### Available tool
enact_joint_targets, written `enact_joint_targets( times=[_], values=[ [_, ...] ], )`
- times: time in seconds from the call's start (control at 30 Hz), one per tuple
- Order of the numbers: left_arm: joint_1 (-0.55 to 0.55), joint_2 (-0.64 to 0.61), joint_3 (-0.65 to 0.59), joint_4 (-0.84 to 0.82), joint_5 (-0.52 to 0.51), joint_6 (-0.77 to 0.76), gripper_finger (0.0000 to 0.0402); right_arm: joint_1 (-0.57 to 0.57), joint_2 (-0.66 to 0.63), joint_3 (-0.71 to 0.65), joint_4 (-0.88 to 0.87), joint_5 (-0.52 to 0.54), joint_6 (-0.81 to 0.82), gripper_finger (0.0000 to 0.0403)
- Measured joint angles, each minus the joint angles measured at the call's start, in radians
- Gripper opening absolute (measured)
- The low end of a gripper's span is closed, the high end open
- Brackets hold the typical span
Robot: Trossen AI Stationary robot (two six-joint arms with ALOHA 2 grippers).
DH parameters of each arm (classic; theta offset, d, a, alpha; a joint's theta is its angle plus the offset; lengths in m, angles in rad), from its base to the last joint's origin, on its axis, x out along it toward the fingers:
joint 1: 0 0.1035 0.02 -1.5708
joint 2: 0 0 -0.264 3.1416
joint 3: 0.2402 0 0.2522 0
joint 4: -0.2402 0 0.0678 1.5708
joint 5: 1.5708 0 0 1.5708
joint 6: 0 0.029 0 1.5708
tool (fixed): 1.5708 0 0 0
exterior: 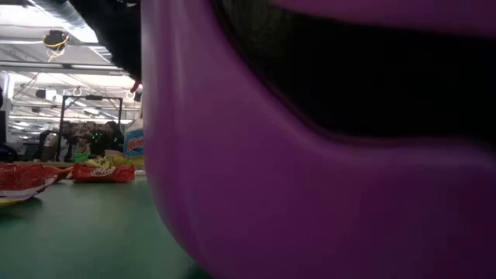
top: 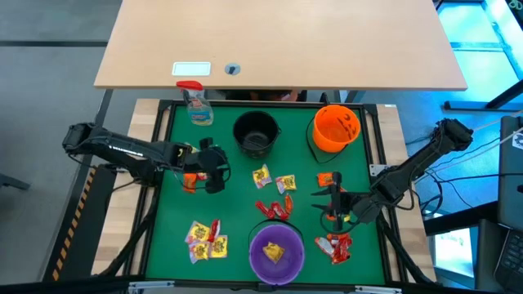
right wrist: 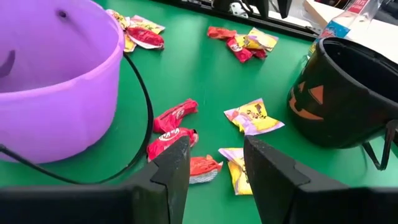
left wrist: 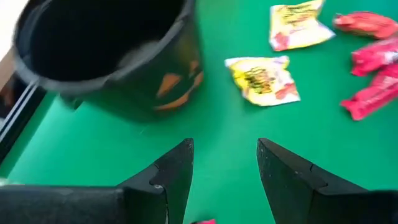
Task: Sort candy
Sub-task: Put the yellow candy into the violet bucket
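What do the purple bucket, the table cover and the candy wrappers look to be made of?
Purple bucket: likely moulded plastic, smooth and faintly glossy, with a thin dark wire handle. Table cover: matte green, probably felt or a mat, with no glare. Candy wrappers: thin crinkled film, creased and catching light.

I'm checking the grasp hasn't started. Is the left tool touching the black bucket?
Apart. The left wrist view shows bare green mat between the left tool, open and empty, and the black bucket ahead.

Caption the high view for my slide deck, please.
Two arms over green table with black, orange, purple buckets, scattered wrapped candy.
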Motion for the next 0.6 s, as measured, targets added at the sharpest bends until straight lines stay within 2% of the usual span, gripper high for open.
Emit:
enact_joint_targets(
  times=[0.17, 0.33, 0.6],
  values=[
    [0.028, -0.015, -0.022, -0.147, -0.066, -0.159, 0.0167, 0.0, 0.0, 0.0, -0.008, 0.022, 0.0, 0.0146],
    [0.083, 0.013, -0.024, -0.316, -0.058, -0.337, 0.0167, 0.0, 0.0, 0.0, -0.016, 0.039, -0.001, 0.0146],
    [0.153, 0.024, -0.054, -0.309, 0.013, -0.432, 0.0167, 0.0, 0.0, 0.0, -0.02, 0.039, -0.001, 0.0146]
  ],
)
